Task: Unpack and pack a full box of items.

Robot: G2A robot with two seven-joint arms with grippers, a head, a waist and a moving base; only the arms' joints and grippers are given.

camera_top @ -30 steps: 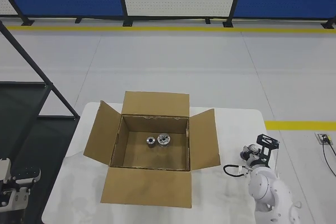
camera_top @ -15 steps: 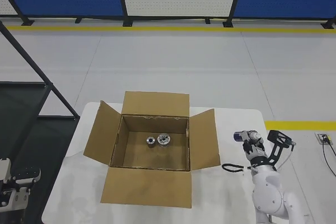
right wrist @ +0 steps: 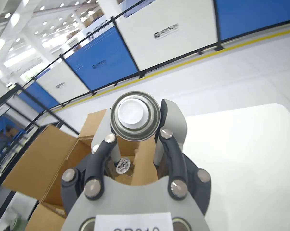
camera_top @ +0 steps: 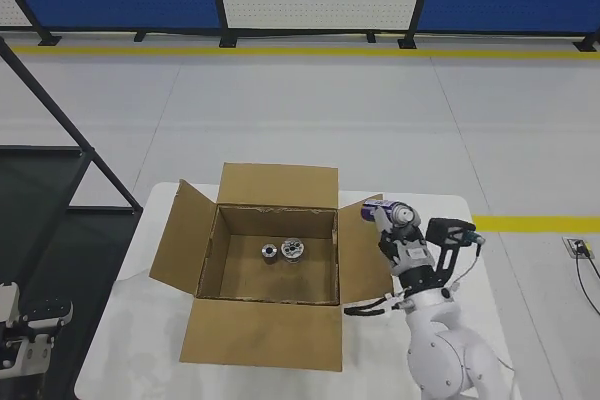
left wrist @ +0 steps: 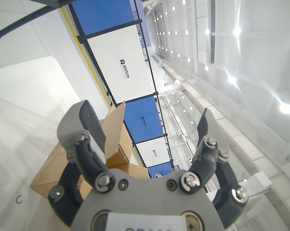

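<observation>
An open cardboard box [camera_top: 278, 186] stands in the middle of the white table [camera_top: 130, 340], all its flaps folded out. Two small round metal parts [camera_top: 293, 248] [camera_top: 268, 251] lie on its floor near the back wall. My right gripper [camera_top: 397, 232] is shut on a spray can [camera_top: 384, 212] with a purple body, held just above the box's right flap. In the right wrist view the can's metal top and white cap [right wrist: 134, 114] sit between the fingers of the right gripper [right wrist: 136, 121], with the box [right wrist: 51, 150] below. My left gripper [left wrist: 147, 116] is open and holds nothing, tilted up toward the ceiling beside the box [left wrist: 116, 143].
A black metal frame [camera_top: 40, 110] stands off the table's left side. The table's right part [camera_top: 450, 210] lies beside the right arm. Blue and white partition panels [camera_top: 310, 12] line the far floor.
My right arm has carried the can leftward from the table's right edge to above the box's right flap. The box and the metal parts have stayed put.
</observation>
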